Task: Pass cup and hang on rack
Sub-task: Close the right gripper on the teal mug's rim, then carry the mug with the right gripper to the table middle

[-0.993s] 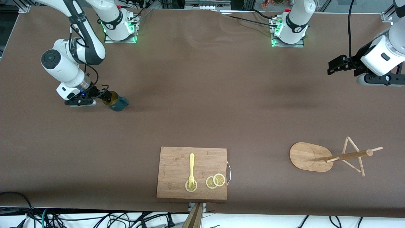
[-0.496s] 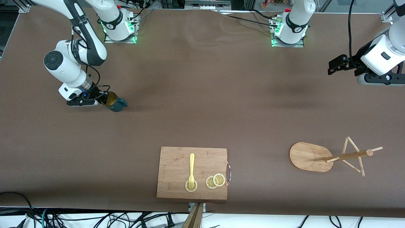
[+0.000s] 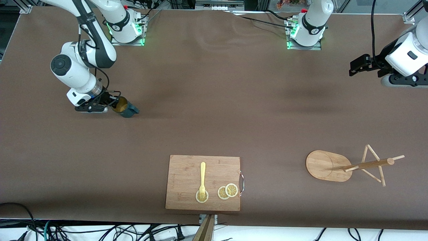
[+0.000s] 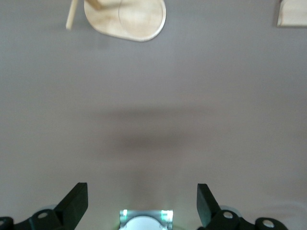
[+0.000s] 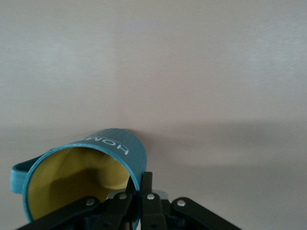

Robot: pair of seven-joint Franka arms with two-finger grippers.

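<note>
The right gripper (image 3: 112, 103) is clamped on the rim of the small dark teal ceramic-looking mug (image 3: 124, 108), one finger inside the yellowish mouth, holding it upright at the brown table (image 3: 214, 110) at the right arm's end. It looks rigid, light and probably a bit slick, so a rim pinch seems fine, and its long axis is upright with the mouth facing the gripper and the handle (image 5: 19, 168) sticking out sideways. Well away, the left gripper (image 3: 355, 67) waits spread open and empty over its own end, with the light wooden mug tree (image 3: 347, 165) standing nearer the camera than it.

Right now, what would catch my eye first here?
The right hand pinches the rim of a teal cup at the right arm's end of the table. The wooden rack stands toward the left arm's end, nearer the camera, where the left hand waits open.
</note>
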